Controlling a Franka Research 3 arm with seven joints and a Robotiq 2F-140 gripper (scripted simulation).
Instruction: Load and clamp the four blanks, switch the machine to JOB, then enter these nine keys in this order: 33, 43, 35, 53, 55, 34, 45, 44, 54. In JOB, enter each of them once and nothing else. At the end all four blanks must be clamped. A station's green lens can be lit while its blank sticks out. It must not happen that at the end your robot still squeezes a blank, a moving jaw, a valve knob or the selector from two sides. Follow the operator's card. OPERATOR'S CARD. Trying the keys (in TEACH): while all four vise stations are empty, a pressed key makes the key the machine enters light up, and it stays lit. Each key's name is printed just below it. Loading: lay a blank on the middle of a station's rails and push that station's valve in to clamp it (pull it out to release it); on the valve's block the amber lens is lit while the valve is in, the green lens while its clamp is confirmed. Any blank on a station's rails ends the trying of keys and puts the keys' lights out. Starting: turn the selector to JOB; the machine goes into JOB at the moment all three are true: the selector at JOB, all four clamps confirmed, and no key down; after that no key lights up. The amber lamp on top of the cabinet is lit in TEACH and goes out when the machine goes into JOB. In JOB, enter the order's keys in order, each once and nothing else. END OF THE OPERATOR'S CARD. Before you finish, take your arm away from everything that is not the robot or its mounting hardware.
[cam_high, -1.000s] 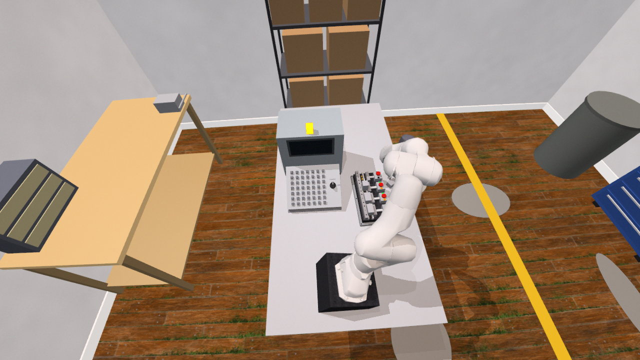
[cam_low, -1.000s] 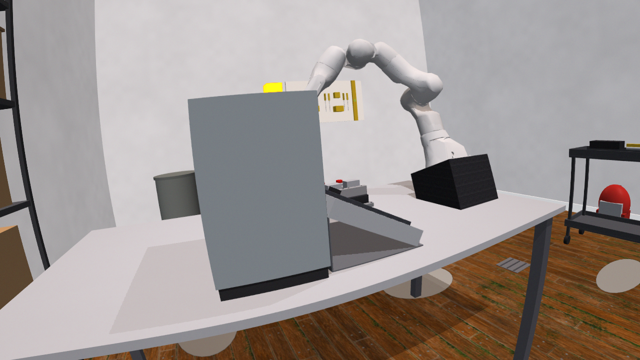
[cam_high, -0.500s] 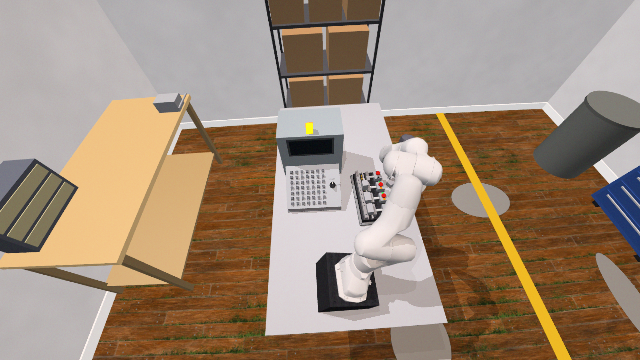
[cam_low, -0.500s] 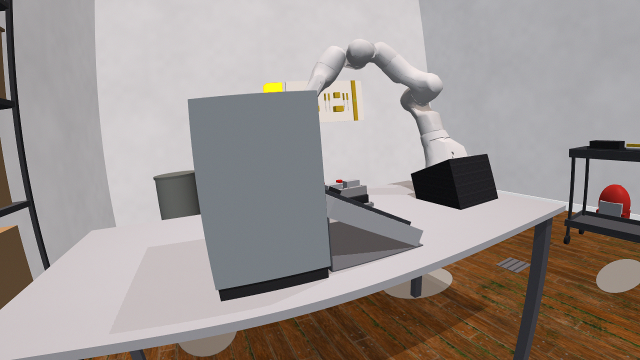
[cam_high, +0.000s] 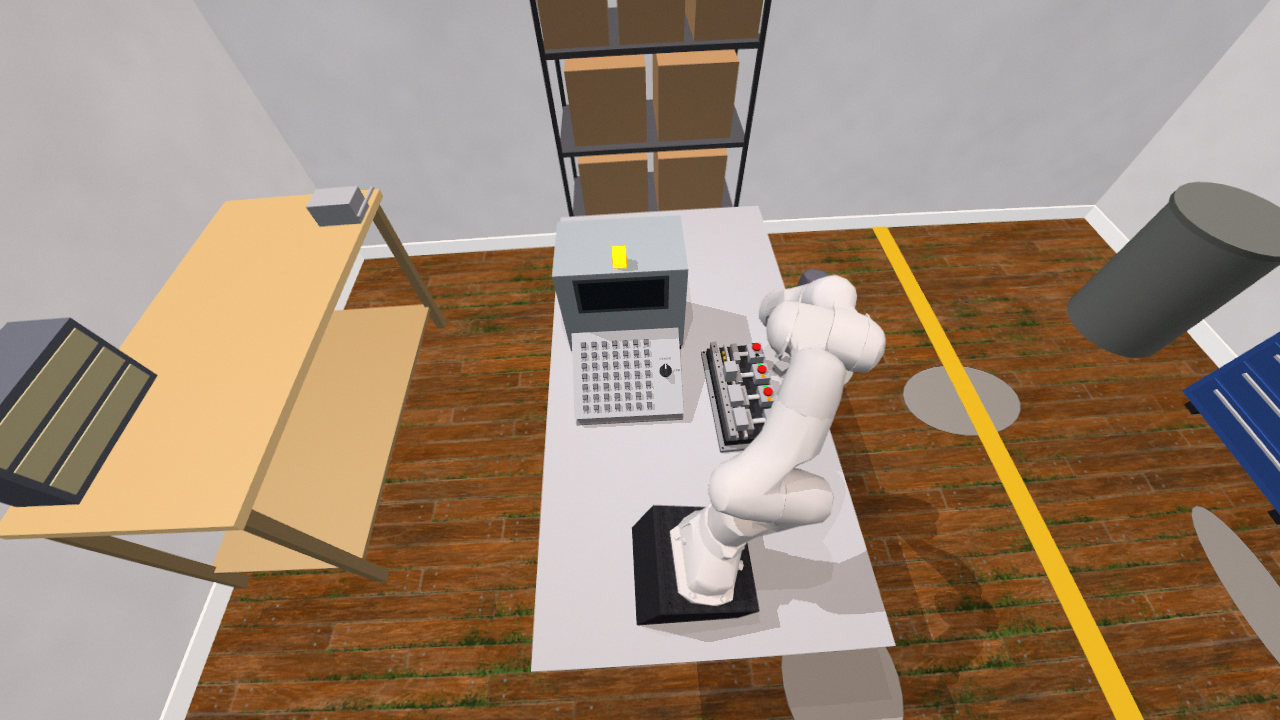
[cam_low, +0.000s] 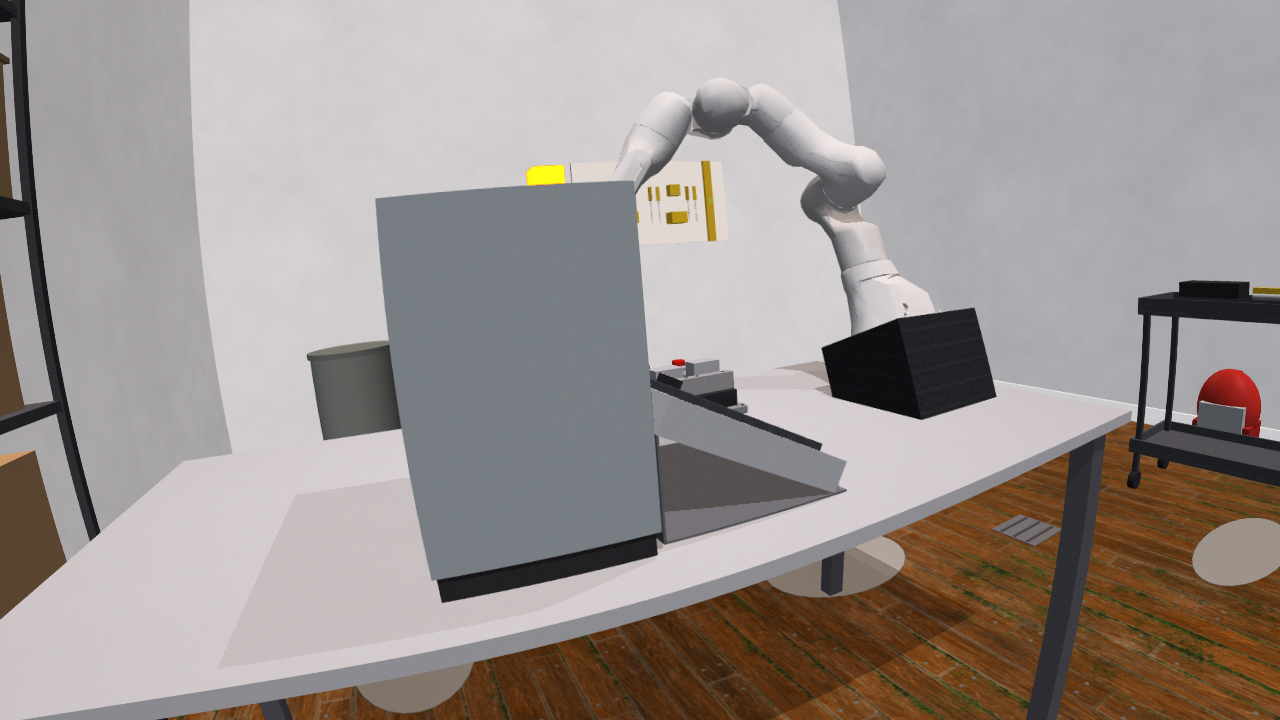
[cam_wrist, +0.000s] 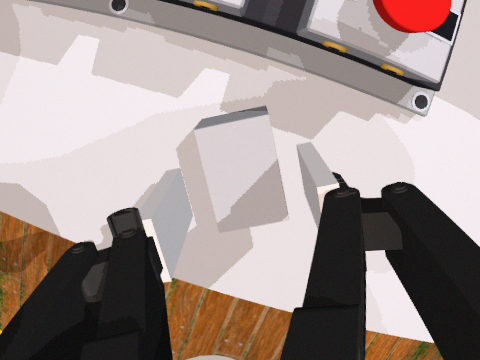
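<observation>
In the wrist view a pale grey blank (cam_wrist: 234, 163) lies flat on the white table (cam_wrist: 80, 94), close to its edge. My gripper (cam_wrist: 242, 181) is partly open, with one finger pad on each side of the blank and a gap on both sides. Beyond it runs the vise fixture's edge (cam_wrist: 220, 23) (cam_high: 726, 420). The amber lamp (cam_high: 618, 256) (cam_low: 546, 174) on the cabinet (cam_high: 620, 268) is lit. My arm hides the gripper in the top view, and the cabinet hides it in the exterior view.
The keypad (cam_high: 626, 378) with its selector knob (cam_high: 665, 368) lies left of the fixture. The table edge and wooden floor (cam_wrist: 267, 314) lie just in front of the blank. The arm's black base (cam_high: 657, 573) stands at the near end of the table.
</observation>
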